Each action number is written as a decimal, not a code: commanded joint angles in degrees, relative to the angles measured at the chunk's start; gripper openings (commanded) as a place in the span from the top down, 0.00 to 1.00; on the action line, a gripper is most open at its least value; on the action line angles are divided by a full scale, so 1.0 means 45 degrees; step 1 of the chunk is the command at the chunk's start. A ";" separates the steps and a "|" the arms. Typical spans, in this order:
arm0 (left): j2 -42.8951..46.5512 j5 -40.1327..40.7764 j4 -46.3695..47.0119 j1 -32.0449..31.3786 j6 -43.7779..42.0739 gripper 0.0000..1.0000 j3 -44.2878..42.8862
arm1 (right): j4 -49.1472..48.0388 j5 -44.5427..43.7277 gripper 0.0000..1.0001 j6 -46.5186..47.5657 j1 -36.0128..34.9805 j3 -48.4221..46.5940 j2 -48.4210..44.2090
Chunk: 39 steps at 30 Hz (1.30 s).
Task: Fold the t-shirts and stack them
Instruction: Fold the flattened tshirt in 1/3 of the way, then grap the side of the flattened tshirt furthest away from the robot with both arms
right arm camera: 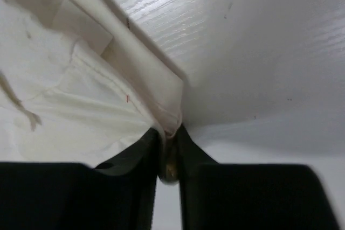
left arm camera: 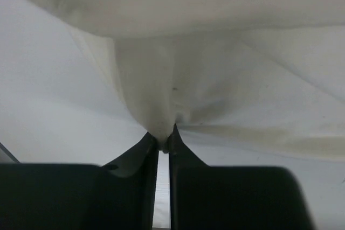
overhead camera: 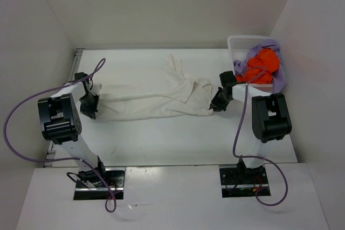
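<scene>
Grips the cream-white t-shirt (overhead camera: 156,100) at both ends: left claw (overhead camera: 89,106) pinched tight on its left edge, right claw (overhead camera: 218,100) pinched tight on its right hem. Lies stretched lengthwise across the table (overhead camera: 161,138) between them. Holds the orange t-shirt (overhead camera: 262,64) and lavender t-shirt (overhead camera: 279,81) bunched in the white basket (overhead camera: 240,40), far right.

Basket (overhead camera: 240,41) stands close behind the right gripper (overhead camera: 214,106).
</scene>
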<state>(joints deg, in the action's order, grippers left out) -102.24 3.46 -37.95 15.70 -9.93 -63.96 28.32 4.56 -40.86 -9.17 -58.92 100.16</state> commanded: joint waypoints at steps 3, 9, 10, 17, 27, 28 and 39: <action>-0.0252 0.0187 0.0506 0.0786 -0.0622 1.00 0.0268 | 0.0189 0.1370 1.00 -0.0568 0.1624 0.1704 -0.1354; 0.3007 0.0497 -0.2384 0.1979 -0.3313 1.00 -0.0297 | 0.3700 0.1858 1.00 -0.0684 0.2604 0.1510 -0.5886; 0.3631 0.1234 -0.2521 0.1979 -0.3590 1.00 -0.0123 | 0.3978 0.1858 1.00 -0.0995 0.2604 0.1781 -0.6277; 0.3948 0.2101 -0.2658 0.1979 -0.4003 0.94 0.2279 | 0.4761 0.2327 0.51 -0.1486 0.2370 0.3544 -0.7160; 0.5414 0.4406 -0.3052 0.1979 -0.4394 0.16 0.1624 | 0.6230 -0.0930 0.09 -0.1369 0.0208 -0.0477 -0.7496; 0.5414 0.4406 -0.2915 0.1979 -0.4162 0.15 0.1172 | 0.5492 -0.1283 0.09 -0.1234 -0.0475 -0.1023 -0.6351; 0.0495 0.0134 -0.0456 0.1979 -0.1817 0.13 -0.4962 | 0.4643 -0.3823 0.27 0.2085 -0.4074 -1.3423 0.6115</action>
<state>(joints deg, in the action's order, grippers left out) -95.92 12.53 -43.16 24.29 -23.11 -82.06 46.35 -5.91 -37.04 -26.04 -110.67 121.71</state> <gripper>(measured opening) 0.867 0.747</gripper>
